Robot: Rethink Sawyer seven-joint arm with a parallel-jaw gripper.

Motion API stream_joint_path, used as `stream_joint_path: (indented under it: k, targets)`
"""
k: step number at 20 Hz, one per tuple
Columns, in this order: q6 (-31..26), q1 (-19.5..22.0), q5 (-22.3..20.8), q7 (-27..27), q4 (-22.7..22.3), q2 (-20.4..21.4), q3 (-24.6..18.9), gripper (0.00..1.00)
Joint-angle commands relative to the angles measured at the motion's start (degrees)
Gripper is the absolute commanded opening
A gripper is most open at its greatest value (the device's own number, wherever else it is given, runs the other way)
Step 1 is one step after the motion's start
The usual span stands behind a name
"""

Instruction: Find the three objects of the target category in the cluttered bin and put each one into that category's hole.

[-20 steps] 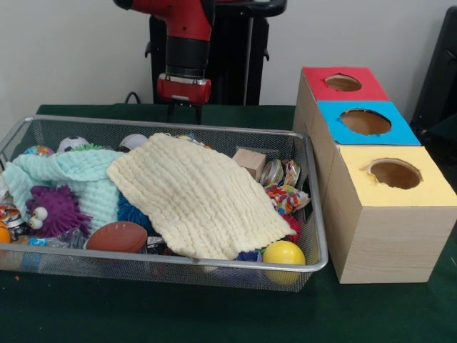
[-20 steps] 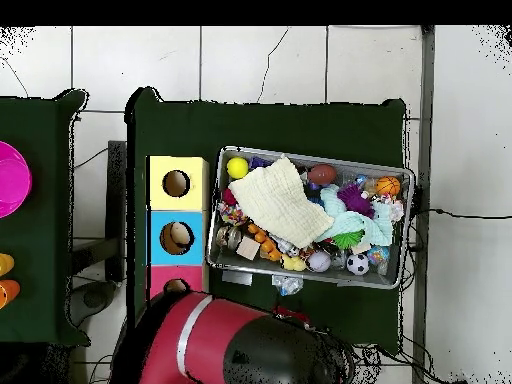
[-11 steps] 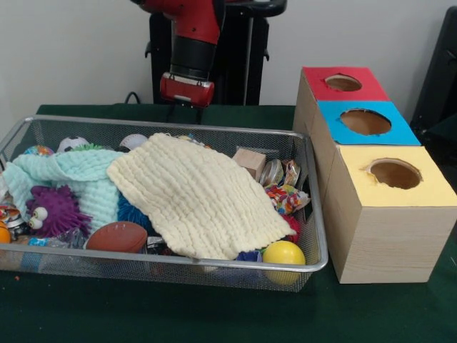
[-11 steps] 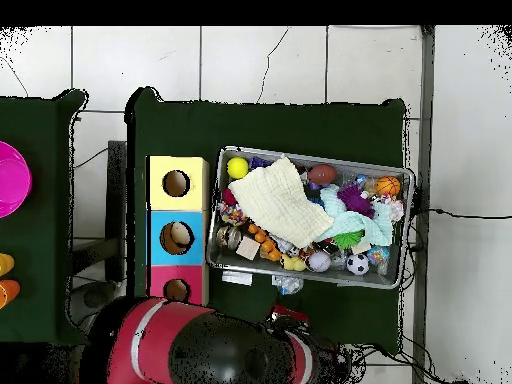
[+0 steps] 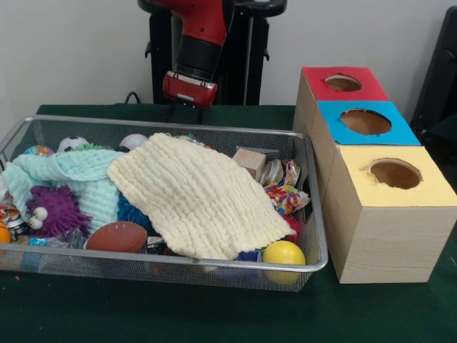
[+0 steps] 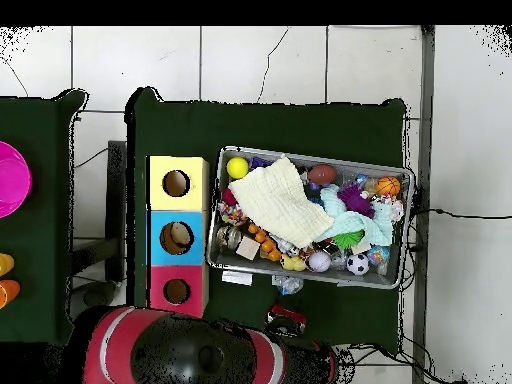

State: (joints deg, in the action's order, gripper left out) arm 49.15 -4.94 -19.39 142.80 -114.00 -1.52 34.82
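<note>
Behind the silver wire-mesh bin [image 5: 314,214] hangs the red-and-black gripper [image 5: 184,112] (fingers barely visible; I cannot tell their spread or any load). A cream quilted cloth [image 5: 196,196] hides much of the bin's clutter, beside the three-holed wooden box [image 5: 382,236].

— Bin [image 5: 314,214]?
— Wire mesh, bright metal rim.
— Cream cloth [image 5: 196,196]?
— Soft, crinkled weave, matt.
— Boxes [image 5: 389,236]?
— Pale wood-grain sides, matt coloured tops.
— Table cover [image 5: 214,314]?
— Dark green fabric, matt.
— Yellow ball [image 5: 283,253]?
— Smooth, slightly glossy.
</note>
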Motion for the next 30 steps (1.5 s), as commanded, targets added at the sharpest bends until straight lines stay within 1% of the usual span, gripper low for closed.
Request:
stream_joint_path:
  k: [1,9,18,20,23,30]
  targets:
    - [1.1,0.5,11.8,0.5,9.2,-6.0,-3.3,1.00]
    - [1.7,-1.8,17.0,0.2,8.6,-7.7,-2.5,1.00]
    - [1.9,-5.5,24.7,-0.1,8.6,-10.9,-1.9,1.00]
    - [1.3,-6.1,25.5,-0.1,8.7,-11.2,-1.8,1.00]
    - [-0.2,-6.3,25.4,-0.3,9.3,-11.4,-1.6,1.00]
    - [0.0,-7.6,26.8,-0.7,8.8,-12.1,-0.4,1.00]
